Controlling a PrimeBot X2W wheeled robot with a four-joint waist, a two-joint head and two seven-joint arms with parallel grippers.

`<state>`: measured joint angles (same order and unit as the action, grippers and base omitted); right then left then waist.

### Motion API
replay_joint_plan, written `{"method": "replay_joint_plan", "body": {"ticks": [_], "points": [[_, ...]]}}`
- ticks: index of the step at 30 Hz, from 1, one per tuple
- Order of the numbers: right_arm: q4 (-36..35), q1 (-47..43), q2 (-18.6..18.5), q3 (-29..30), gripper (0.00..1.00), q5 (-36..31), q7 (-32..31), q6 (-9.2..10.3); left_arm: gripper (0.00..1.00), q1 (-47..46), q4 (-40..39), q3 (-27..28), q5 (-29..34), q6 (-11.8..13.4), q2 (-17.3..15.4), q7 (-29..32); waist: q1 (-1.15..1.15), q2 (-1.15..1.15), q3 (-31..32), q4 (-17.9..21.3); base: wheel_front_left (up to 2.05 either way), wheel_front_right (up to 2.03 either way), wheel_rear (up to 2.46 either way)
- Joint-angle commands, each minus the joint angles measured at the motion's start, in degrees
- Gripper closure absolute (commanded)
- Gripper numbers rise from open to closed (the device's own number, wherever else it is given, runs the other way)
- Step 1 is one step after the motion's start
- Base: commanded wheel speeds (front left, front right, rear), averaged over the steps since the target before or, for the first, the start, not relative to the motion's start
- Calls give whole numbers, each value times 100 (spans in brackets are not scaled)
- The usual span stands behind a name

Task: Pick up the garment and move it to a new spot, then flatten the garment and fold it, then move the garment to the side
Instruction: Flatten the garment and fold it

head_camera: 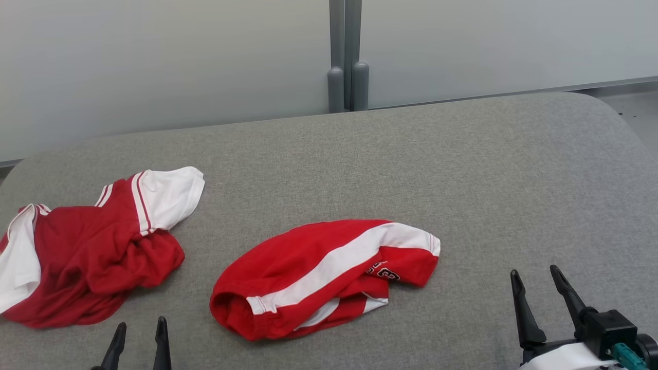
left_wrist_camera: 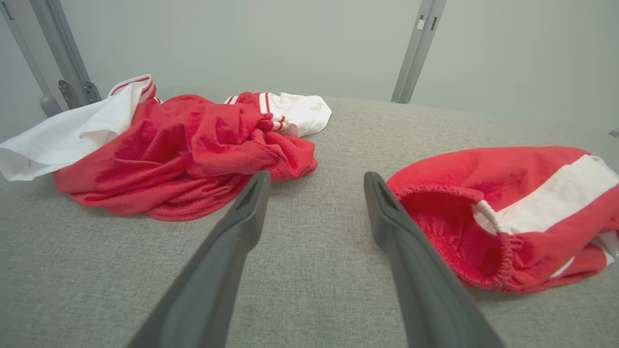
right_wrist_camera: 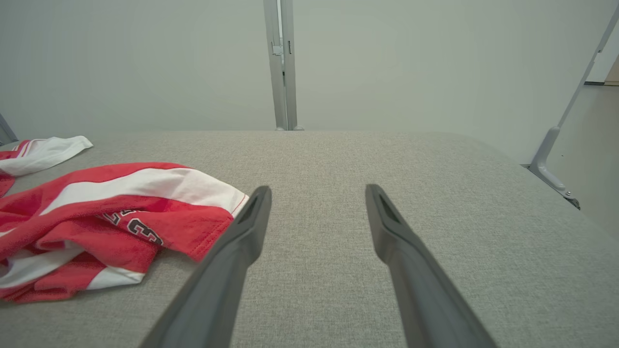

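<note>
Garment nearest the middle is a pair of red shorts [head_camera: 318,277] with a white side stripe. It lies crumpled on the grey padded worktop [head_camera: 488,169], ahead of and between the two arms. It looks light, soft and floppy and would sag and bunch wherever it's lifted. I'd pinch the elastic waistband at its near-left end, or the hem by the printed number. Near the front edge the left gripper [head_camera: 142,322] and the right gripper [head_camera: 533,271] hover with jaws spread wide, nothing in them. By my count there are two garments, the shorts and a rumpled red-and-white shirt [head_camera: 87,257] off to the left, and two grippers.
</note>
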<state>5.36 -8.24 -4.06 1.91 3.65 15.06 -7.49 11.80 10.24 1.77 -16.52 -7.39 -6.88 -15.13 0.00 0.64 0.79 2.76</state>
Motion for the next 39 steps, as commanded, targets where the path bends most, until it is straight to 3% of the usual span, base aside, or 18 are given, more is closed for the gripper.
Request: {"method": "replay_joint_plan", "body": {"ticks": [1,8,14,22,30,34,39], "points": [[14,10,4,26,0,160,18,-1,0,-59,-27,-20,8,-18,8,-2,0,-64,-7,2,0,0,0],[132,306,-250,-303,0,548,18,0,0,-170,29,-279,-49,-18,-72,84,0,-64,-62,-10,0,0,0],[681,773,-876,-1028,0,1182,-196,-1,0,-294,-435,-423,-288,204,35,1295,0,-64,-216,-75,0,0,0],[604,1793,-1635,-1934,0,2387,-2123,-2,0,-373,-1832,-693,-730,748,232,3185,0,-64,-644,-154,0,0,0],[101,2491,-2244,-2472,0,3141,-4057,-1,0,-682,-2709,-967,-692,1123,42,4853,0,-64,-985,-329,0,0,0],[-23,2636,-2365,-2614,0,3215,-4534,-1,0,-783,-2839,-1108,-761,1396,152,5383,0,-64,-1073,-352,0,0,0],[-58,2748,-2347,-2617,0,3171,-4626,-1,0,-851,-2862,-1275,-697,1542,173,5699,0,-64,-1185,-361,0,0,0]]}}
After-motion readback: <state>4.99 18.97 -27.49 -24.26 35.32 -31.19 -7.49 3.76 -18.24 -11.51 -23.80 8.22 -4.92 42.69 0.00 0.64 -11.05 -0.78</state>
